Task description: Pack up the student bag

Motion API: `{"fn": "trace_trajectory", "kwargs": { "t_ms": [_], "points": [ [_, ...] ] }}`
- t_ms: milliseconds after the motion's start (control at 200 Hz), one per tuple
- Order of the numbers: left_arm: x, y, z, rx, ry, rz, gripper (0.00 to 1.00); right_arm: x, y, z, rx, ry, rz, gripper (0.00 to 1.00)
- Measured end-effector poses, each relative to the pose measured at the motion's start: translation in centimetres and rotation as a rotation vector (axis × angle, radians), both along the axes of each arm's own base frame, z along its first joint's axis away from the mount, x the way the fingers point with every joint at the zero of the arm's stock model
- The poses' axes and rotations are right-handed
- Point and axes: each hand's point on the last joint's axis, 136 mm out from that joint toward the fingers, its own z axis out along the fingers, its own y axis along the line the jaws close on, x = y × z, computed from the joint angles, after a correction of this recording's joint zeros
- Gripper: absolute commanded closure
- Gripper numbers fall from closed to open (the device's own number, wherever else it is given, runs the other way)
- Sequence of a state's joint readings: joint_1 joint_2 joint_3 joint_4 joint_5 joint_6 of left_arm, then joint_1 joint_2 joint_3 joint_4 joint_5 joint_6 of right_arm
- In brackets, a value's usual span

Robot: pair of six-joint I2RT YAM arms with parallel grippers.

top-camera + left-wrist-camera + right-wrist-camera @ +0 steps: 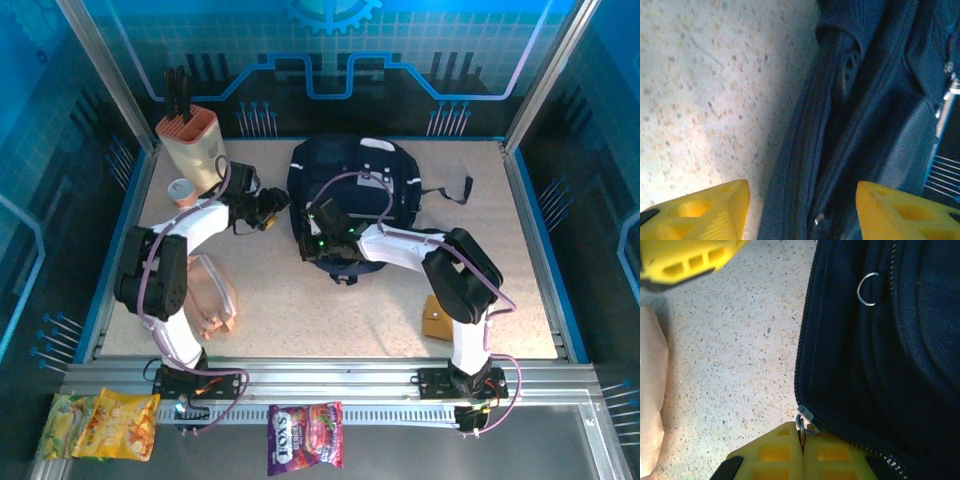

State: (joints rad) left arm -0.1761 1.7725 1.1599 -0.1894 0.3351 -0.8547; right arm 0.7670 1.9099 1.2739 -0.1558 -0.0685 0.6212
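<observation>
Right claw [802,452] clenched on the zipper pull [805,421], student bag [350,190] mid-bench [500,300]. Left claw [800,192] released, spread over the bag's edge. Unbraced, a tug could drag the bag or slip the pull.

White-and-black arms [400,240] (lilac cables [350,178] looped along) carry yellow tool fingers [705,210].

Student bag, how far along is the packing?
Done: nothing visible; the large dark navy fabric backpack lies flat, its inside hidden. In hand: the right gripper is shut on the metal zip pull at the bag's corner; the left gripper is open beside its edge, empty. Left: likely loading things such as the peach fabric pouch and tan box, both on the table.
</observation>
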Motion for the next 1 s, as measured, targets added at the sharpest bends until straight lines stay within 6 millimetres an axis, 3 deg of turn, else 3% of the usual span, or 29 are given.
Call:
{"fn": "trace_trajectory", "kwargs": {
  "t_ms": [245,375,460,725,1001],
  "points": [
    [-2.4,-2.6,-1.1,-0.114,0.062,-0.024,0.47,-0.2,0.2,0.1,0.011,0.017,0.011,1.00],
    [-2.5,-4.2,-1.4,-0.142,0.071,-0.039,0.58,-0.3,0.2,0.1,0.015,0.024,0.011,1.00],
    [-2.5,-4.4,-2.0,-0.147,0.089,-0.029,0.61,-0.4,0.2,0.0,0.015,0.028,0.009,1.00],
    [-2.4,-4.3,-3.9,-0.145,0.137,0.002,1.00,-0.7,-0.5,-0.3,-0.012,0.046,-0.011,0.98],
    [-2.5,-4.5,-4.9,-0.117,0.146,-0.016,1.00,-2.6,-4.9,0.1,-0.139,0.096,-0.108,0.94]
  ]
}}
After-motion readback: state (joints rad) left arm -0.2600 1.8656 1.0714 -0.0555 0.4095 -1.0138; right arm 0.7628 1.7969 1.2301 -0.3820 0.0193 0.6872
